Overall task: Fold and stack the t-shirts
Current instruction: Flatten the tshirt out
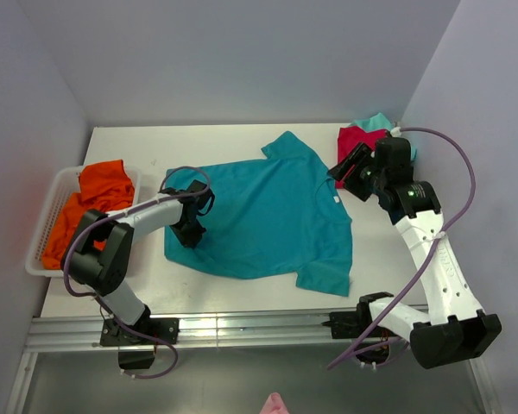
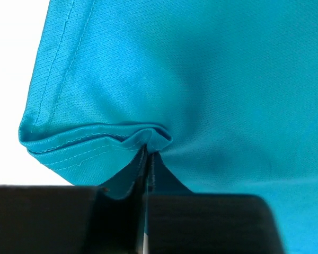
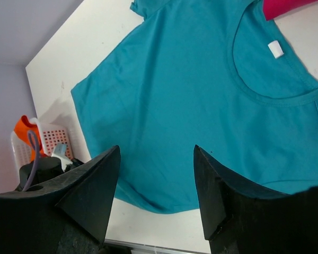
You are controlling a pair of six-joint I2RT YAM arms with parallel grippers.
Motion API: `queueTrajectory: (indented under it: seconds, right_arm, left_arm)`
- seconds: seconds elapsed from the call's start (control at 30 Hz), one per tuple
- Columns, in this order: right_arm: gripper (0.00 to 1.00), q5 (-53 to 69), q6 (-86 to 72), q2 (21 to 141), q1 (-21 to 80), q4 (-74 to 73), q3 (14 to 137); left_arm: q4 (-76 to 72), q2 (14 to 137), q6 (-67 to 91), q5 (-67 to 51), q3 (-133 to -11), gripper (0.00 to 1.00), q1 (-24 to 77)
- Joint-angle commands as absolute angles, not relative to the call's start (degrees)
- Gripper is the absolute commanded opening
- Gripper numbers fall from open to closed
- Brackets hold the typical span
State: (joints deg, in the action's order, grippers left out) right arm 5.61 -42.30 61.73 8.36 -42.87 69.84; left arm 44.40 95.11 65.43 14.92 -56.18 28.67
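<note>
Left of the teal-blue short-sleeved cotton t-shirt, an orange cotton tee sits bunched in a white plastic basket. The shirt itself lies spread flat on the white surface, with its neck to the right. The left fingers are closed on a pinch of hem at the shirt's left edge, so the first fold looks to be starting. Next, the right fingers, spread and empty just off the shirt's collar side, need a matching hold. Right of the shirt lie a red tee and a light-teal tee. Only the left wrist view shows the hem bunched between the pads. Only the right wrist and top external views show the white neck label.
</note>
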Motion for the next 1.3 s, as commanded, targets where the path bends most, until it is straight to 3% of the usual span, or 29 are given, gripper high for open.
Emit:
queueTrajectory:
  seconds: [0.0,0.53,0.67,0.87,1.17,1.27]
  right_arm:
    - [0.64,5.6,-41.5,60.4,8.1,-41.3,69.3]
    - [0.63,6.4,-41.7,58.1,8.3,-41.2,66.6]
    - [0.63,6.4,-41.7,56.9,8.6,-41.3,65.9]
    - [0.63,6.2,-41.7,55.7,9.0,-41.7,65.5]
    - [0.63,5.7,-41.7,54.5,9.4,-42.5,65.4]
    - [0.63,5.9,-41.7,54.2,9.4,-42.2,65.0]
  left_arm:
    - [45.0,94.7,66.5,16.3,-58.0,0.00,29.2]
    - [53.8,85.1,72.9,20.5,-58.9,0.04,31.5]
    - [54.1,83.4,73.7,20.2,-57.1,0.16,32.3]
    - [54.3,81.8,75.1,20.0,-54.7,0.23,33.7]
    - [55.6,80.5,76.9,20.8,-53.9,0.15,35.4]
    - [55.3,80.6,76.8,20.8,-53.5,0.22,35.6]
